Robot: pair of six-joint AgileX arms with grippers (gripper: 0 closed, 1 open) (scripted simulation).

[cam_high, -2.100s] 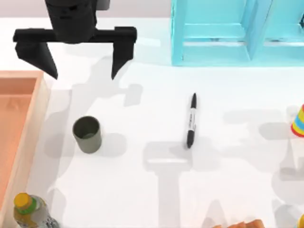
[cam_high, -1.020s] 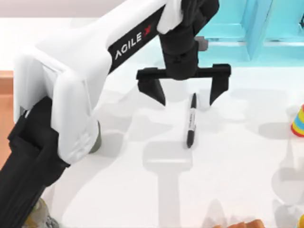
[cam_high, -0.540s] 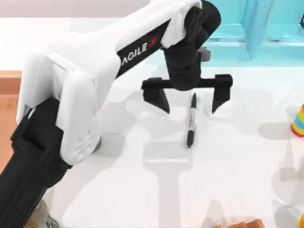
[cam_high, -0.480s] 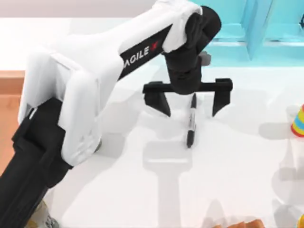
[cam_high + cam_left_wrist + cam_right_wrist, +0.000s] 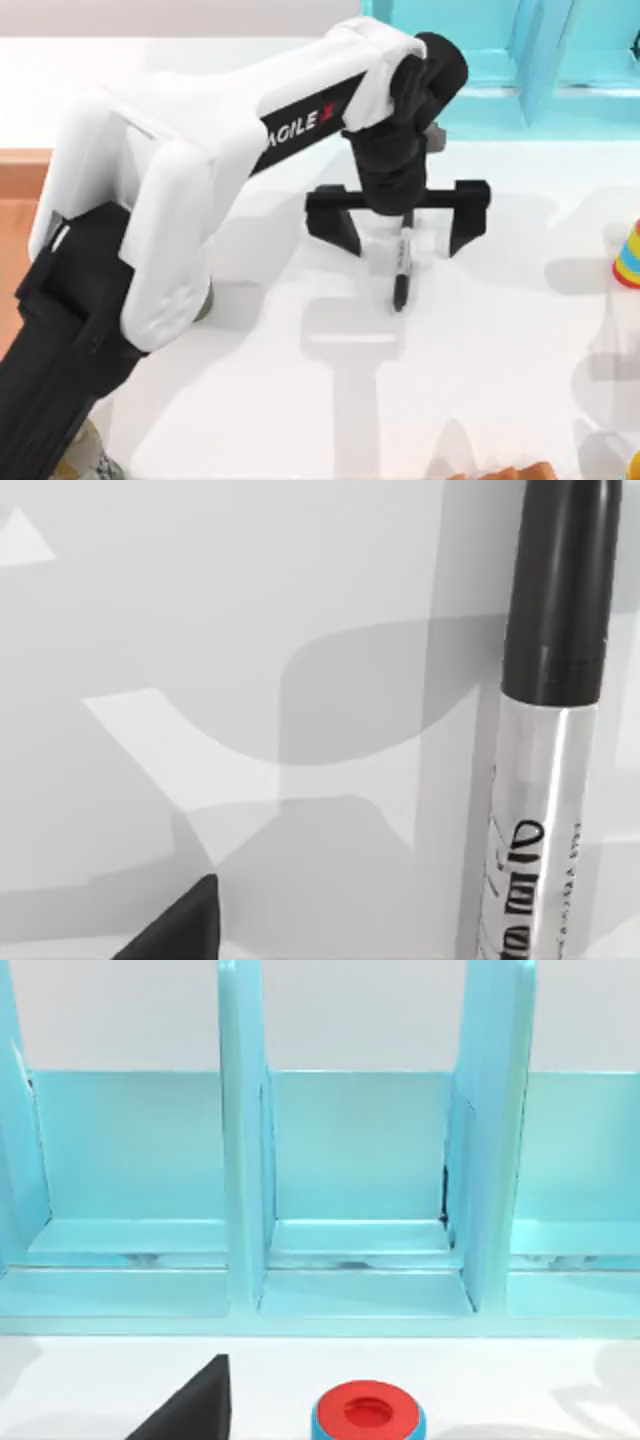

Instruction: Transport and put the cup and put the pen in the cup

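Note:
The pen (image 5: pixel 400 272), a slim black marker with a white label, lies flat in the middle of the table. My left gripper (image 5: pixel 403 232) hangs open just over its far end, one black finger on each side and neither touching it. In the left wrist view the pen (image 5: pixel 552 730) lies close below, with one fingertip (image 5: pixel 178 932) off to its side. The cup (image 5: pixel 205 300) is almost wholly hidden under my left arm; only a grey sliver of it shows. My right arm is parked facing the cyan shelf (image 5: pixel 350 1190).
A cyan shelf (image 5: pixel 500 70) stands at the back right. A wooden tray (image 5: pixel 18 180) runs along the left edge. A yellow-capped bottle (image 5: pixel 82 462) is at the front left and a striped cone (image 5: pixel 628 255) at the right edge. A red-topped blue object (image 5: pixel 368 1415) sits before the shelf.
My left arm swung from the back left across to the pen and lowered, its open fingers now straddling the pen's far end. The arm now covers the cup. The pen has not moved.

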